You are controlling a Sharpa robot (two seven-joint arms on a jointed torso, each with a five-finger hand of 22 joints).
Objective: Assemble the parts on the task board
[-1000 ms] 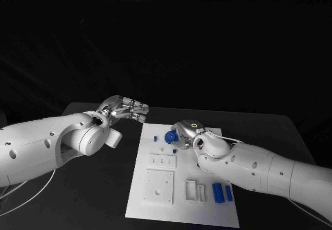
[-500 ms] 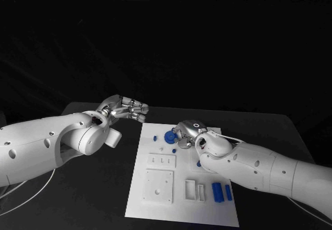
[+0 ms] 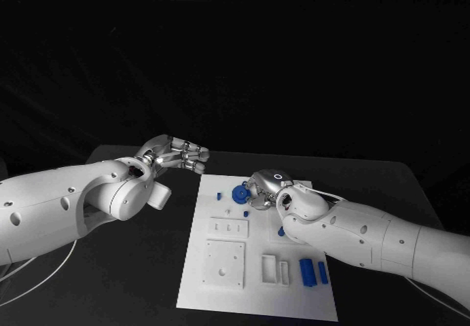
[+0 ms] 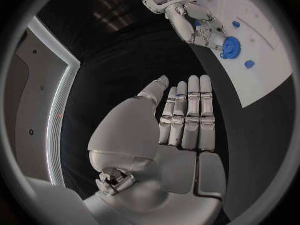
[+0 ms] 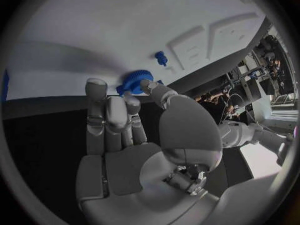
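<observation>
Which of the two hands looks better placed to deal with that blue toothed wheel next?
The right hand: its fingers already touch the blue gear on the task board. The left hand hovers off the board.

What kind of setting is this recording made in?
Most likely a robotics lab test bench: a black table against a dark backdrop, holding a white task board with small blue parts such as a blue gear, and equipment racks behind in the right wrist view.
</observation>
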